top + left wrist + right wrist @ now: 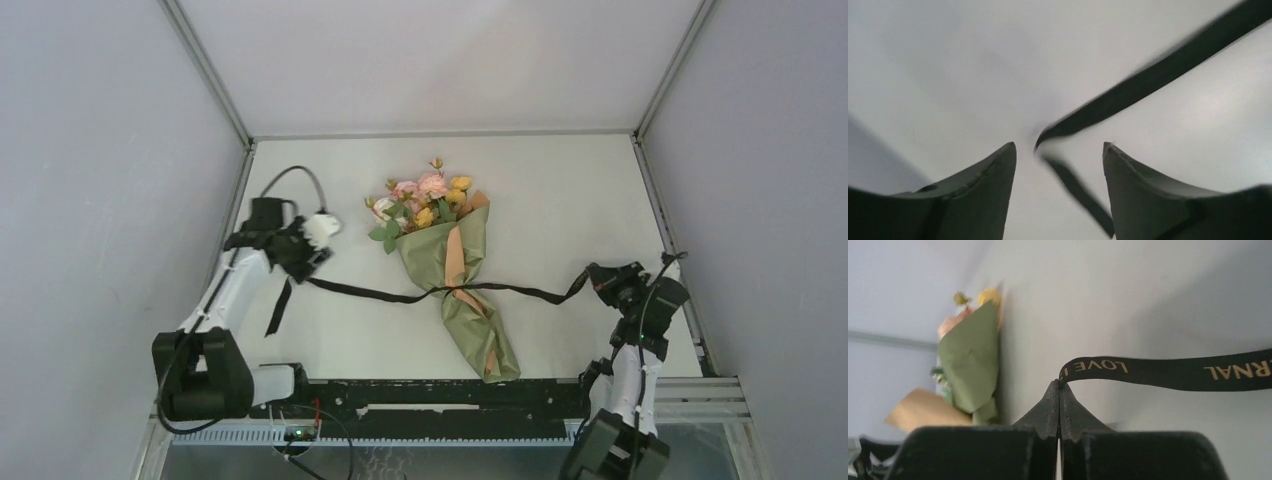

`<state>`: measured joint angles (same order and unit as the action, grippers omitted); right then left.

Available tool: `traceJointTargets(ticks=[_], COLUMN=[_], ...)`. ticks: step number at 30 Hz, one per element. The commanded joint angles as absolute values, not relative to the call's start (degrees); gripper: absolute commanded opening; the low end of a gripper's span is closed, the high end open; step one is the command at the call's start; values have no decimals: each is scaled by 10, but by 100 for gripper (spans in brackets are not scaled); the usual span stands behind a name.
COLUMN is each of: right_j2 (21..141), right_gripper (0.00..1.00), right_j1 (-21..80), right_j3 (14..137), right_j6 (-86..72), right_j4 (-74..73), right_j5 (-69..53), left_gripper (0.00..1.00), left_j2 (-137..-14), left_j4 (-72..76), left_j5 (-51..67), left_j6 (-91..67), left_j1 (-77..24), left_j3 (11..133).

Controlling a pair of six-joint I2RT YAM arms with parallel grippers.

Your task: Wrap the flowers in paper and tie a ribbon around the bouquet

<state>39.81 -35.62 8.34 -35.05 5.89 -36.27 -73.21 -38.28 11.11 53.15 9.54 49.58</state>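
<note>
The bouquet [455, 270] lies in the middle of the table, pink and yellow flowers [428, 193] at its far end and olive paper [478, 335] with a tan strip tapering toward me. A black ribbon [380, 294] crosses the cone's waist from side to side. My left gripper [308, 268] is open; in the left wrist view the ribbon [1148, 80] passes blurred between the spread fingers [998, 175], gripped by neither. My right gripper [598, 283] is shut on the ribbon's other end, and the right wrist view shows the gold-lettered ribbon [1173, 372] pinched at the fingertips [1059, 384].
Grey walls with metal frame rails [210, 75] close in the table on the left, back and right. A black rail [450, 395] runs along the near edge between the arm bases. A loose ribbon tail [278, 308] hangs below the left gripper.
</note>
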Motion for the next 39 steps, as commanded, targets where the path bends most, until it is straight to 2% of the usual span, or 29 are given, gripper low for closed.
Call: traceJointTargets(ticks=[1,3,6,14,15,16,17,18,19,22,24,25,28,31,32,34,39], right_j2=[410,416,416,439,442,444,442,437,427,397,420,450,587,716,739,757,741], right_gripper=[0,0,0,1,15,33,65,76,79,79,78,77,70,50,48,41,37], right_j1=[-251,-201,-131,-45,-45,-45,-44,-41,-32,62,123,146,160,181,191,214,298], right_j3=[119,125,138,154,159,170,184,207,229,296,322,327,339,371,374,365,307], right_j6=[-375,-380,-381,-394,-398,-400,-395,-387,-374,-329,-312,-306,-294,-275,-273,-283,-332], right_j4=[67,59,40,18,5,-24,-50,-86,-117,-189,-202,-194,-155,-144,-137,-107,-10], right_j5=[-347,-335,-314,-299,-291,-283,-276,-265,-243,-108,-43,-33,-124,-161,-162,-176,-212], left_gripper=[77,86,99,98,96,94,91,88,78,39,6,1,0,0,0,0,0], left_j2=[-707,-721,-761,-905,-915,-922,-930,-935,-939,-940,-934,-928,-897,-839,-828,-792,-768], left_j4=[-396,-328,-250,-245,-250,-251,-254,-259,-261,-263,-268,-271,-286,-314,-328,-359,-440], left_j5=[227,207,173,69,60,49,42,39,37,36,43,45,46,58,66,112,222], left_j6=[461,449,436,408,411,412,411,408,405,398,390,383,368,353,349,344,330], left_j1=[-119,-226,-318,-439,-447,-454,-458,-460,-459,-459,-459,-458,-452,-434,-425,-408,-400], left_j3=[515,492,477,534,538,539,542,546,550,553,554,554,555,564,570,583,619])
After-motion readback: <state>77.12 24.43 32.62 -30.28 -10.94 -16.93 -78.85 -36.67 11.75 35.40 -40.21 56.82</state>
